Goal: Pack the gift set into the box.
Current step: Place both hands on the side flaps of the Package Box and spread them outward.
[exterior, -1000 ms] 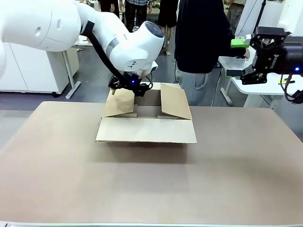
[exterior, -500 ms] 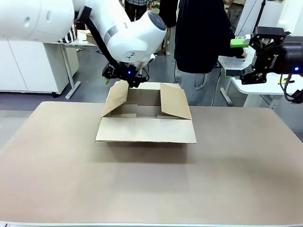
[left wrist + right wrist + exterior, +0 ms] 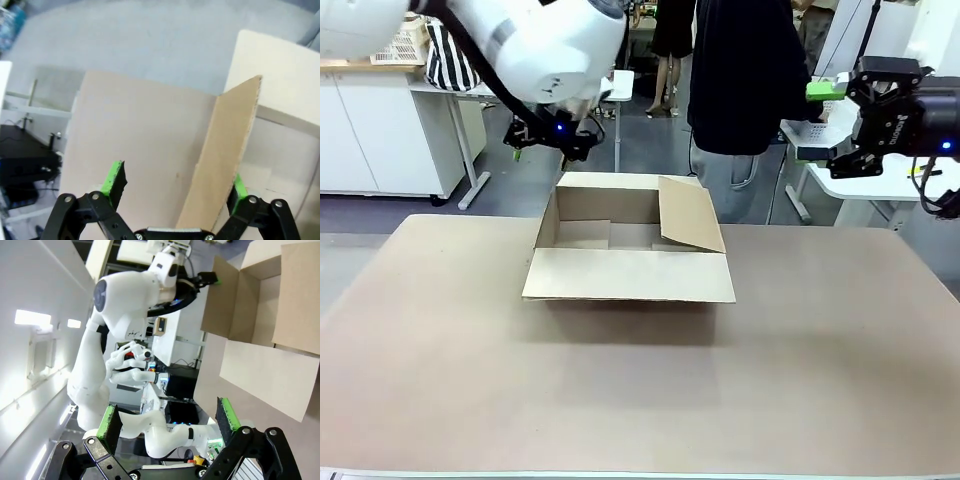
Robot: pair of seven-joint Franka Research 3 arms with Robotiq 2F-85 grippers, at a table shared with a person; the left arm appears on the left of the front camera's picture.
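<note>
The box point(image 3: 630, 276), a large brown carton, sits open on the table's far middle. Its front flap lies folded outward, its left flap stands upright and its right flap leans inward. My left gripper point(image 3: 548, 140) hangs open above and left of the box's back left corner. In the left wrist view the left gripper point(image 3: 176, 182) looks down at an upright flap of the box point(image 3: 227, 150), rising between its fingers. My right gripper point(image 3: 823, 122) is open and empty, high at the right. The right wrist view has its gripper point(image 3: 167, 422) open, facing the box point(image 3: 260, 305). The gift set is out of view.
A person in a dark top point(image 3: 750, 70) stands just behind the box. A white table point(image 3: 860, 182) stands at the far right, under my right gripper. The brown tabletop point(image 3: 620, 400) stretches wide in front of the box.
My left gripper has risen up and to the left, swinging the box's left flap up with it. That flap went from leaning inward to standing upright. The right arm has not moved.
</note>
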